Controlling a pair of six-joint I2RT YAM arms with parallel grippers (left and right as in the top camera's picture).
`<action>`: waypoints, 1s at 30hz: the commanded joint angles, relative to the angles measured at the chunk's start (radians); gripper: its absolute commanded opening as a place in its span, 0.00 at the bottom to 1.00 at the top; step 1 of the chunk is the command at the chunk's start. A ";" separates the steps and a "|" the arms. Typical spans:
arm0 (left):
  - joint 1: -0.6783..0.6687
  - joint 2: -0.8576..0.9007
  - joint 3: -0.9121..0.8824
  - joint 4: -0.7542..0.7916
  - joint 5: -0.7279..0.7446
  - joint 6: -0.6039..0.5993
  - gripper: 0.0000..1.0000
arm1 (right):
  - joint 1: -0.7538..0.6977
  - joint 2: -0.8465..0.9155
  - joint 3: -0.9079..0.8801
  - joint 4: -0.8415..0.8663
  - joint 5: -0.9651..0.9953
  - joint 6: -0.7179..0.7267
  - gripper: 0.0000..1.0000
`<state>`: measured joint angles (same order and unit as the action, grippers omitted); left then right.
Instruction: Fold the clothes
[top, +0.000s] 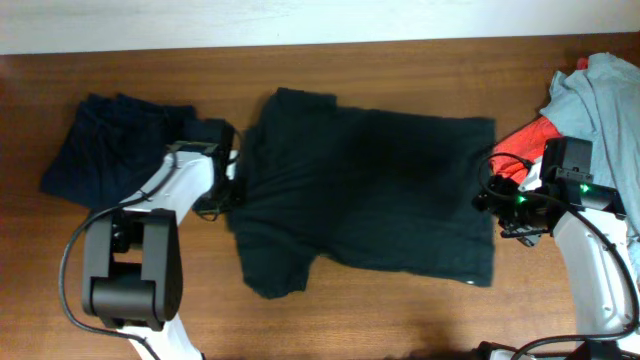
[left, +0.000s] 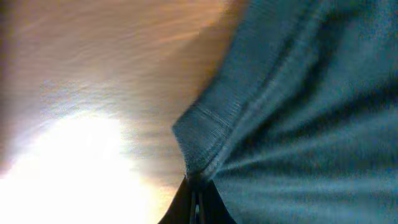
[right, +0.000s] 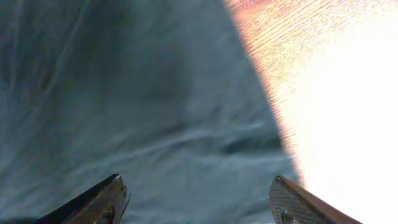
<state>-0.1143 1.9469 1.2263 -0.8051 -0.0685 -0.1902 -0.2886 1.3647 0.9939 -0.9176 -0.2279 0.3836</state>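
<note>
Black shirt lies flat mid-bench. Left hand pinches its near edge, right hand hangs spread over the far edge. Folded dark clothes sit left, and a grey-and-red heap crowds the right.

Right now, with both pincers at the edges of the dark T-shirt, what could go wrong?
1. The left pincer grips only a thin hem fold of the dark short-sleeved T-shirt; it may slip free when lifted.
2. The right pincer is open over the cloth, so only one side is held; pulling now could drag the shirt crooked.
3. The pile of grey and red clothes lies beside the right arm and could be snagged.
</note>
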 joint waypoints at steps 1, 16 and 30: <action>0.108 0.034 -0.047 -0.013 -0.171 -0.135 0.01 | -0.006 -0.011 0.004 -0.011 -0.009 -0.010 0.79; 0.167 -0.059 0.068 -0.193 0.088 0.055 0.49 | 0.046 0.022 -0.074 -0.077 -0.009 -0.010 0.84; 0.167 -0.608 -0.051 -0.410 0.200 0.046 0.57 | 0.046 0.022 -0.111 -0.232 -0.050 -0.010 0.85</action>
<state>0.0528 1.4162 1.2671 -1.1896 0.0383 -0.1349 -0.2478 1.3830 0.8917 -1.1122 -0.2615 0.3779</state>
